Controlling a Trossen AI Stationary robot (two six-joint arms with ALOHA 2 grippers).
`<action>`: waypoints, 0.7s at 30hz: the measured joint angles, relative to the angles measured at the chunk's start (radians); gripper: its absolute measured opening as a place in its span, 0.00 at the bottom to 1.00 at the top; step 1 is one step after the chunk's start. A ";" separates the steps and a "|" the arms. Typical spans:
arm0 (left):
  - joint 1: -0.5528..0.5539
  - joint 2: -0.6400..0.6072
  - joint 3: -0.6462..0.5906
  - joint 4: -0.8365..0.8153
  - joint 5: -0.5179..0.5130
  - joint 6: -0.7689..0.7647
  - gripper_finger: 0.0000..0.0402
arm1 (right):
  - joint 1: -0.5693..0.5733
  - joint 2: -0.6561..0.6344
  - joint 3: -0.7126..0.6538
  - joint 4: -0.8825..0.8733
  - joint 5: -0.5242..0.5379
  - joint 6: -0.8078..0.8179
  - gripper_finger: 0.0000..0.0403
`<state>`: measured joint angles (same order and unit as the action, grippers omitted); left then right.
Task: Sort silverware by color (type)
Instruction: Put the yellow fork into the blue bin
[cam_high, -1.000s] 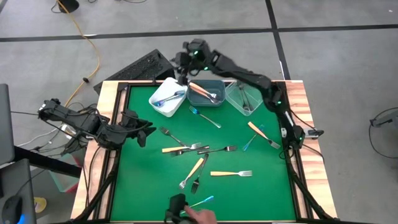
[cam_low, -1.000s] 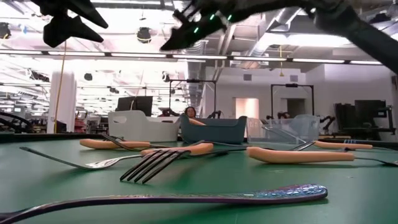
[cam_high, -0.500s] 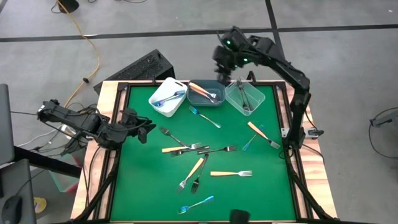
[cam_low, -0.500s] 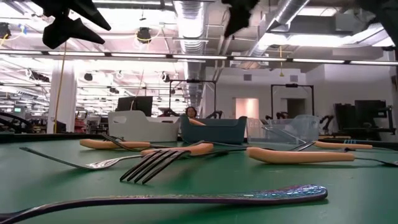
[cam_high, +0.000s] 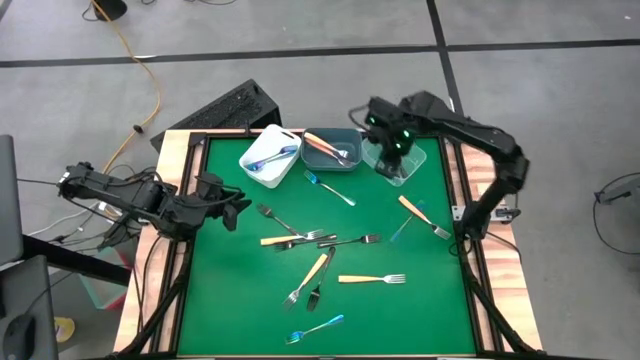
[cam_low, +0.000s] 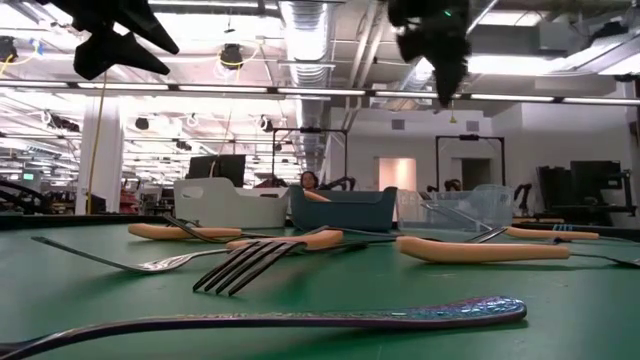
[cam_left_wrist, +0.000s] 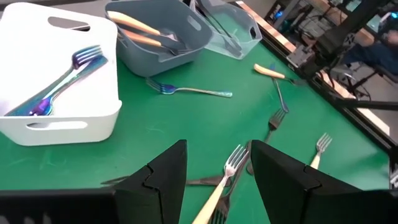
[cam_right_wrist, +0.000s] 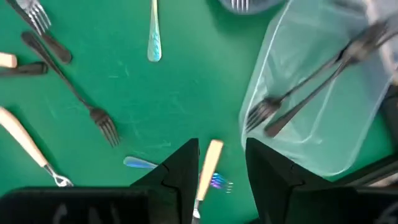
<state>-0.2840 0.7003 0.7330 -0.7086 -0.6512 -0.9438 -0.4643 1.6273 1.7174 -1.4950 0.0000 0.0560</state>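
1. Green felt covers the bench (cam_high: 400, 320), which is framed in pale wood, and most of the silverware lies loose across it.
2. Three small rectangular bins stand in a row along the far edge: a white plastic bin (cam_high: 262, 172), a grey-blue bin (cam_high: 345, 162) and a clear plastic bin (cam_high: 412, 168).
3. The white bin holds iridescent blue forks (cam_left_wrist: 53, 87); the grey-blue bin holds orange-handled utensils (cam_left_wrist: 140, 28); the clear bin holds dark metal forks (cam_right_wrist: 305, 93).
4. The right hand (cam_high: 392, 142) hangs above the clear bin, its fingers (cam_right_wrist: 183, 171) parted with nothing between them.
5. The left hand (cam_high: 232, 208) waits at the bench's left edge, off the surface, its fingers (cam_left_wrist: 165, 177) also apart and empty.
6. A blue iridescent fork (cam_high: 328, 187) lies just in front of the grey-blue bin.
7. Near the middle, an orange-handled fork (cam_high: 290, 239) and dark forks (cam_high: 350, 241) overlap in a loose cluster, with another dark fork (cam_high: 274, 218) just beside them towards the left hand.
8. Nearer the front, another orange-handled fork (cam_high: 370, 279) lies alone, and a further orange-handled fork (cam_high: 310, 275) lies beside a short dark one (cam_high: 316, 292).
9. A blue iridescent fork (cam_high: 315, 328) lies alone close to the front edge.
10. By the right edge, an orange-handled utensil (cam_high: 422, 215) crosses a thin blue one (cam_high: 402, 229).
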 joint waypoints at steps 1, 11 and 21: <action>0.000 0.000 0.000 -0.001 0.002 0.005 0.40 | 0.012 -0.043 -0.069 0.036 0.000 0.032 0.36; 0.000 0.000 0.000 0.000 0.018 0.027 0.40 | 0.174 -0.405 -0.630 0.320 0.004 0.445 0.36; 0.019 0.000 0.000 0.027 0.072 0.015 0.40 | 0.263 -0.517 -0.923 0.301 0.004 0.800 0.36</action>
<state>-0.2654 0.7006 0.7330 -0.6817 -0.5797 -0.9285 -0.2008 1.1107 0.7942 -1.1939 0.0036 0.8564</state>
